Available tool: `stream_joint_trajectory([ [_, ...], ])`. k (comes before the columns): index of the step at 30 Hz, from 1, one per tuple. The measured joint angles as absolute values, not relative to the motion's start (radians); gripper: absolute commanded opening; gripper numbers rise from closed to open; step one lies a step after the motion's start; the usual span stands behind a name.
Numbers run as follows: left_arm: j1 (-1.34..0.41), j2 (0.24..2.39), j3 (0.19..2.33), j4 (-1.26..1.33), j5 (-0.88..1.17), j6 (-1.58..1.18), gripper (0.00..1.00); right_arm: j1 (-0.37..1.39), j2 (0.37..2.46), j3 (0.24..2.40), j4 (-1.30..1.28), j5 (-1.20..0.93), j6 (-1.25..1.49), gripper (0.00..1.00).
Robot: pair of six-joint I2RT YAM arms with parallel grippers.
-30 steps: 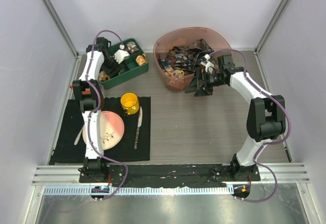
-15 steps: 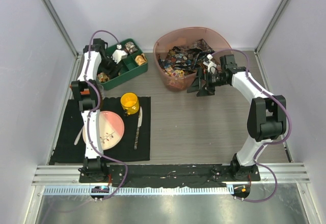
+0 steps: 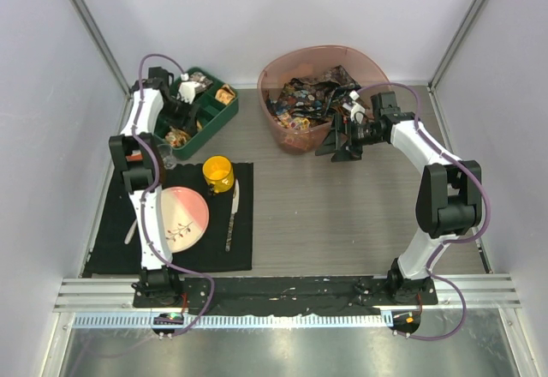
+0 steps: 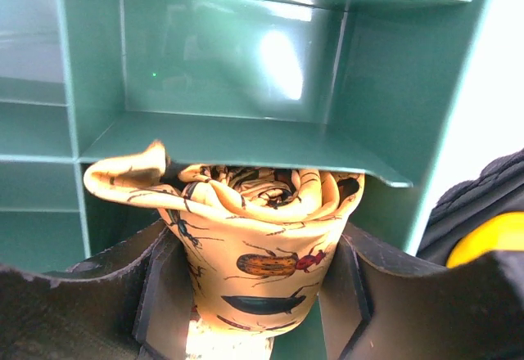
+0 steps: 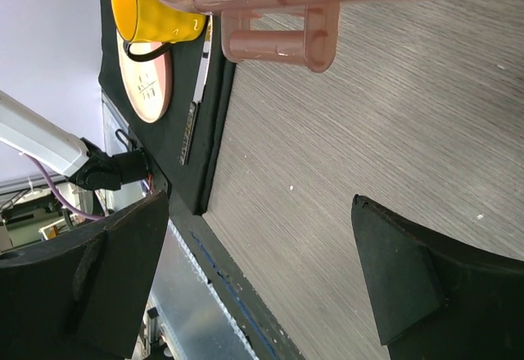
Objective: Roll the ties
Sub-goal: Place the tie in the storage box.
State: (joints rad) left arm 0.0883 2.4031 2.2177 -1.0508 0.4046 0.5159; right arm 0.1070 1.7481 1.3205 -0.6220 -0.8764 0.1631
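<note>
Top external view: the right pincer (image 3: 340,143) hangs with its jaws wide apart, just near of the pink basin (image 3: 276,75). Farther back, the left pincer (image 4: 250,294) has swung left over the green tray (image 4: 221,49), clamped on the rolled yellow tie (image 4: 254,213); stowing it looks next. The dark ties (image 3: 312,94) wait in the basin.

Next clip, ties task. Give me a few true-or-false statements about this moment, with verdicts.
1. The left gripper holds a rolled yellow tie. True.
2. The right gripper is shut on a dark tie. False: it is open and empty, over the table beside the pink basin.
3. The yellow mug stands on bare table. False: it stands on the black mat.
4. The dark printed ties lie in the pink basin. True.
</note>
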Motion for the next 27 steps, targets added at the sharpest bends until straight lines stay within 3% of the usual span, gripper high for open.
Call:
stream_joint_trajectory([
  [17, 0.094, 2.356, 2.362, -1.056, 0.434, 0.42, 0.0, 0.107, 1.748, 1.32, -0.621, -0.885, 0.164, 0.99],
  [27, 0.126, 2.357, 2.434, -1.212, 0.555, 0.305, 0.0, 0.107, 1.748, 1.319, -0.621, -0.884, 0.164, 0.99],
])
